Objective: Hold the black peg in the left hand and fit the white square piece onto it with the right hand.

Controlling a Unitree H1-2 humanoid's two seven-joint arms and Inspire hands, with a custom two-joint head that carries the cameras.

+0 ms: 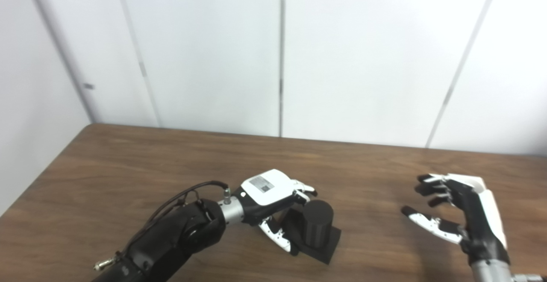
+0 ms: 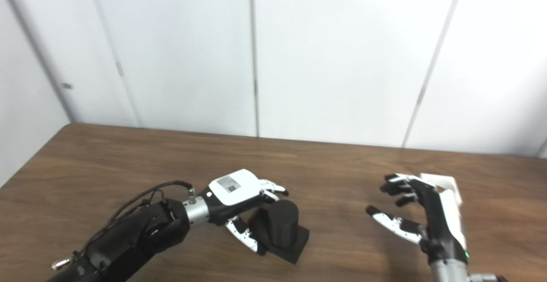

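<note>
Left arm reaches in low from the bottom left, wrist turned so the white back of the left hand (image 1: 273, 194) faces up, fingers (image 1: 304, 186) and thumb curled forward but spread. Over on the right, the right hand (image 1: 459, 213) stands upright on its forearm, palm facing left, fingers apart and empty.

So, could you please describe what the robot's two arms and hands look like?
Both hands have black palms, white back covers and black-and-white fingers. The left hand carries a grey label on its cover, joins a silver wrist and a glossy black forearm, and has thin black cables looping alongside. The right hand also has a silver wrist.
</note>
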